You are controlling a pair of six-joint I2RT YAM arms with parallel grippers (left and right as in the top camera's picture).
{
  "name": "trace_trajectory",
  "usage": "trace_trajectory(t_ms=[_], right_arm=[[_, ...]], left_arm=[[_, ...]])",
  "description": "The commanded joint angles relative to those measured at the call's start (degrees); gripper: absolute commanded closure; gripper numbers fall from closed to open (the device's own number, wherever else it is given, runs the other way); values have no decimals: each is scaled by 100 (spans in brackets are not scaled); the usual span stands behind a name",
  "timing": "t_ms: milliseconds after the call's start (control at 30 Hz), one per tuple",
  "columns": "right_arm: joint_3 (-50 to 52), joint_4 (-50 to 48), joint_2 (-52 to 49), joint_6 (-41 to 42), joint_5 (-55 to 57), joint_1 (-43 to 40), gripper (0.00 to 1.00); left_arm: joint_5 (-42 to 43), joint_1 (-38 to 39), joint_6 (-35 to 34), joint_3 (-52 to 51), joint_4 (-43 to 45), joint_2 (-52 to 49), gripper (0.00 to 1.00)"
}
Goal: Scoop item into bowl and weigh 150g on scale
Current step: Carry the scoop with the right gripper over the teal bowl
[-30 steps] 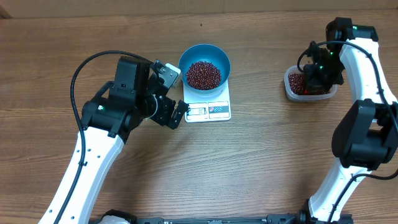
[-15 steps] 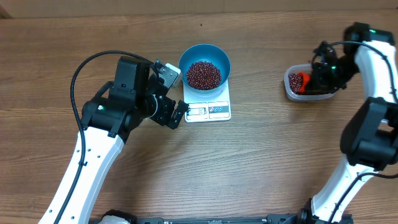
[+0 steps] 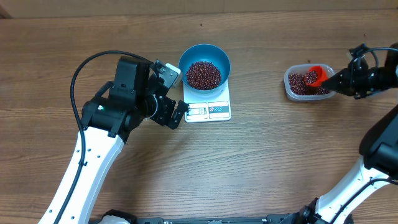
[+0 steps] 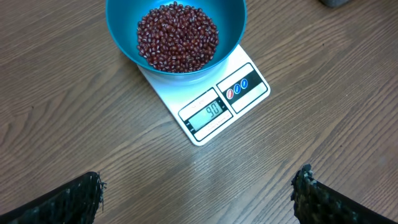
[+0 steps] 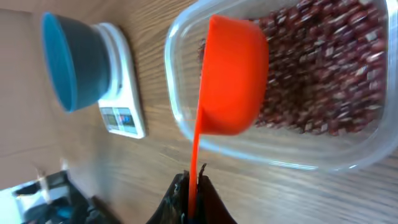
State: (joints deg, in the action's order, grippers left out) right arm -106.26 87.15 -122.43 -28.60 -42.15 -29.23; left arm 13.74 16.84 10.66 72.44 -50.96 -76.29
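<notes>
Over tub [image 3: 292,91], right gripper [image 3: 341,81] clamped on orange scoop [image 5: 233,78] handle; scoop holds beans [image 3: 203,74]. Bowl [image 3: 184,61] on scale [image 3: 208,111], part-filled. Left gripper [image 3: 176,93] beside scale, jaws wide apart, empty. Risk: tilt during long carry spills beans on table [image 3: 261,162]; full scoop may overshoot target.

Right claw [image 5: 194,186] clamped on orange scoop [image 5: 233,78] handle. Scoop cup over beans [image 5: 323,68] in clear tub [image 5: 280,158]. Blue bowl [image 5: 74,62] on white scale [image 5: 124,93], upper left, apart from tub. Wood desk [image 5: 74,168].
</notes>
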Motion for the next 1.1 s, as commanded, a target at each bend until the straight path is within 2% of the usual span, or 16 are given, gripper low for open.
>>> trace_trajectory(t_ms=[0,167,400,533,800,1067], right_arm=[[13,293,-48,-656,-841,-52,96],[13,675,-48,-1093,-1346,20,96],[11,833,-48,-1093,-1906,352,96],[11,833,-48,-1091,-2055,708,96],[-22,734,-48,-1036,-2245,1926,96],[-662,278,-48,101,-1971,2765,96]], left_arm=[[26,-22,-61,2,22,-33,0],[26,-22,-61,2,22,-33,0],[26,-22,-61,2,22,-33,1],[26,-22,-61,2,22,-33,1],[26,-22,-61,2,22,-33,0],[26,-22,-61,2,22,-33,0]])
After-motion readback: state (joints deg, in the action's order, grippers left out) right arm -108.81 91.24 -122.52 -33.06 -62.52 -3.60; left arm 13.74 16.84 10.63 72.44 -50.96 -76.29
